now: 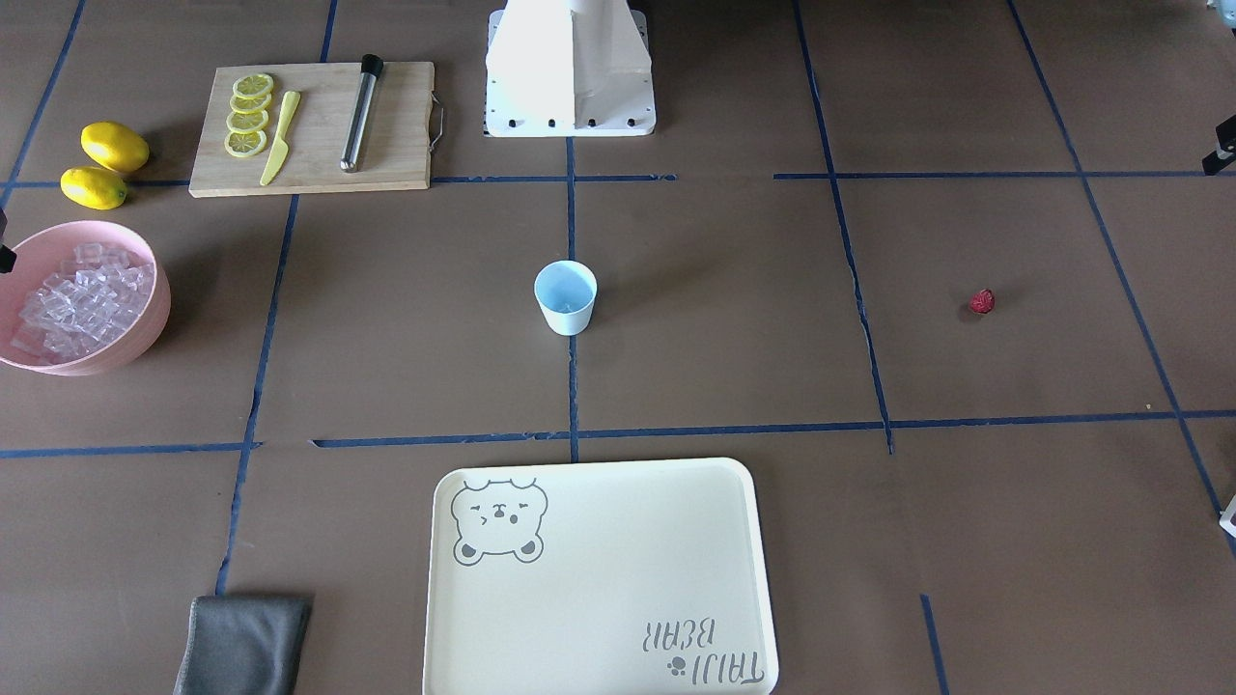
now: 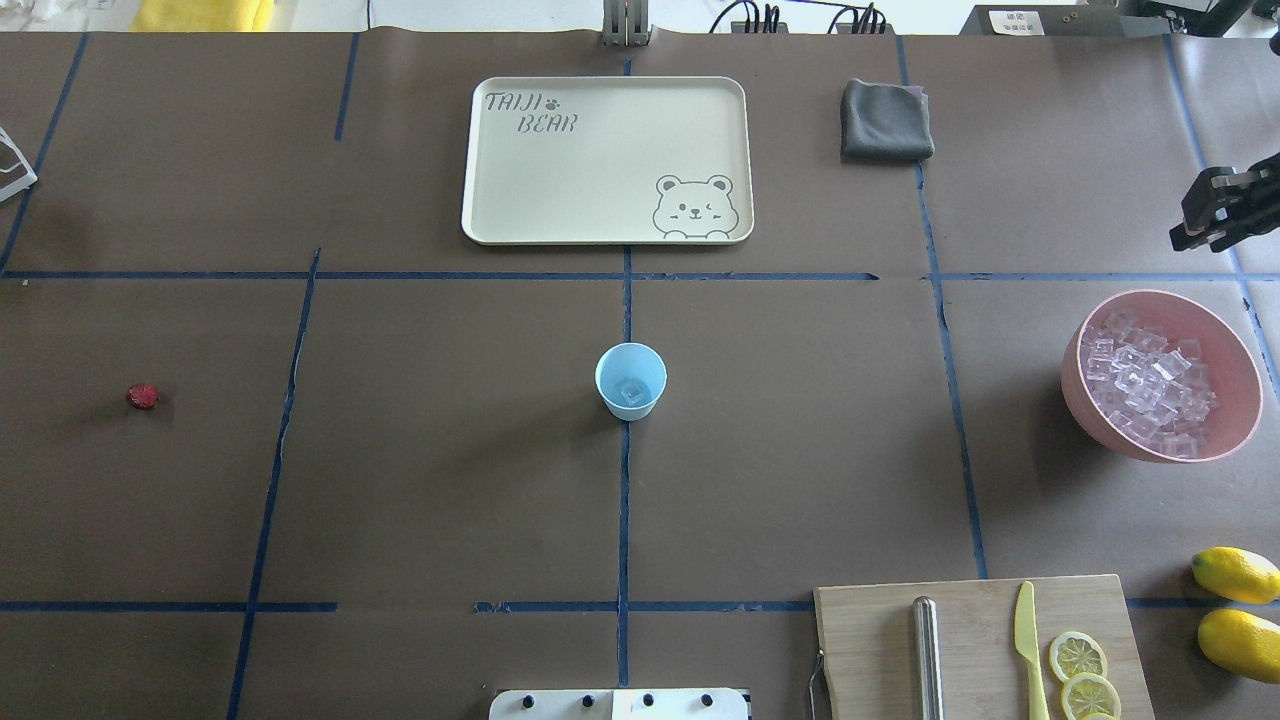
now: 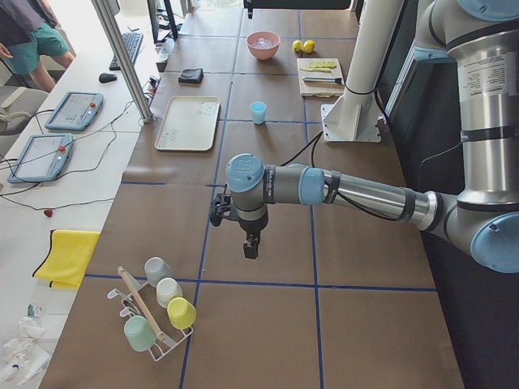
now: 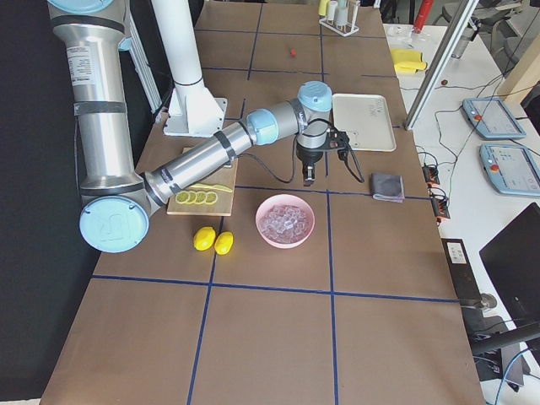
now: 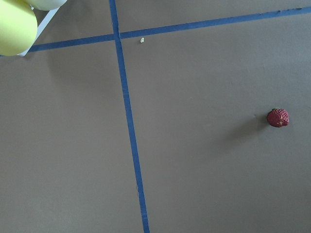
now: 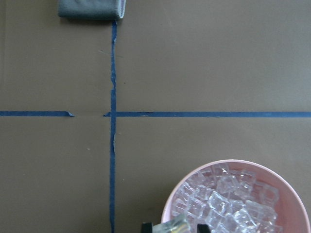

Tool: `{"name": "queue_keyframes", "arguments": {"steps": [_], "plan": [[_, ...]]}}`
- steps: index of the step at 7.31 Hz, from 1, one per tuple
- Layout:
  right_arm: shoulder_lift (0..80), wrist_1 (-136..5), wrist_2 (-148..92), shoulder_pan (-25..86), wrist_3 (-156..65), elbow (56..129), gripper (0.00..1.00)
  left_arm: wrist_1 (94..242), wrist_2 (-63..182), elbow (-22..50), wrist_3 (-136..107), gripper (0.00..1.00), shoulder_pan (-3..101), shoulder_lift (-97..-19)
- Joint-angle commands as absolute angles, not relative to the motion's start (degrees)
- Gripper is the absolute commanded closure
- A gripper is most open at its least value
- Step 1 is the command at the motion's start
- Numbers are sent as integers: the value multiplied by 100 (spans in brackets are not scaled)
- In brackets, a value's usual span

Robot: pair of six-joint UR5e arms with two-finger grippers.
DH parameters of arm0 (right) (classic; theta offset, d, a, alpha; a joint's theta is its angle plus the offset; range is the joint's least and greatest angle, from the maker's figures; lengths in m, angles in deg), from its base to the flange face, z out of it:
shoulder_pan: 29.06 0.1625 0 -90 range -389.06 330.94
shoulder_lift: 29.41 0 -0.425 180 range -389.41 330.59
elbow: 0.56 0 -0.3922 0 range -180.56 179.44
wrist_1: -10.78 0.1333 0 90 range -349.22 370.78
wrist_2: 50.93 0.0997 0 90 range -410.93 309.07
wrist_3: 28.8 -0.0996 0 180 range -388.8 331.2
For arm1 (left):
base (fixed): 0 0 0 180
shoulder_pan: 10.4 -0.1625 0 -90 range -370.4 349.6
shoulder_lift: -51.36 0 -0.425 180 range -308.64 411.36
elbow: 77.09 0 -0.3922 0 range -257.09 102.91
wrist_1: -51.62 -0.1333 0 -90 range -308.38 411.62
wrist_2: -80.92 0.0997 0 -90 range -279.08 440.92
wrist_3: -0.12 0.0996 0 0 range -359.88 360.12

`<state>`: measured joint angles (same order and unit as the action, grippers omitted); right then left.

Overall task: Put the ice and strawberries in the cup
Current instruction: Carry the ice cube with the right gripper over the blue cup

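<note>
In the tapered blue cup lies a glassy ice cube.

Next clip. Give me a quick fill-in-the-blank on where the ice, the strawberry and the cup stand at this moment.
1. The strawberry lies on the bare ____, well away from the cup.
2. The cup already holds a cube of ____.
3. Most of the ice sits in a bowl whose colour is ____.
4. The lemon slices lie on the wooden cutting ____.

Missing words: table; ice; pink; board.
</note>
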<state>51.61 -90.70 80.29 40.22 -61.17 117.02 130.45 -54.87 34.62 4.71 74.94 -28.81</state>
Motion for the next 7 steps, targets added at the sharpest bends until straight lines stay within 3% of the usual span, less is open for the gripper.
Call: {"name": "queue_keyframes", "arguments": {"steps": [1, 4, 7], "plan": [[4306, -9082, 7819, 3120, -7339, 11704, 98, 13045, -5496, 3462, 478, 0, 7494, -2897], [3092, -9108, 6732, 1503, -9019, 11608, 98, 13045, -5900, 3444, 460, 0, 7494, -2897], [1695, -9126, 6010, 664, -9998, 10548, 98, 13037, -5900, 3418, 469, 0, 7494, -2888]]}}
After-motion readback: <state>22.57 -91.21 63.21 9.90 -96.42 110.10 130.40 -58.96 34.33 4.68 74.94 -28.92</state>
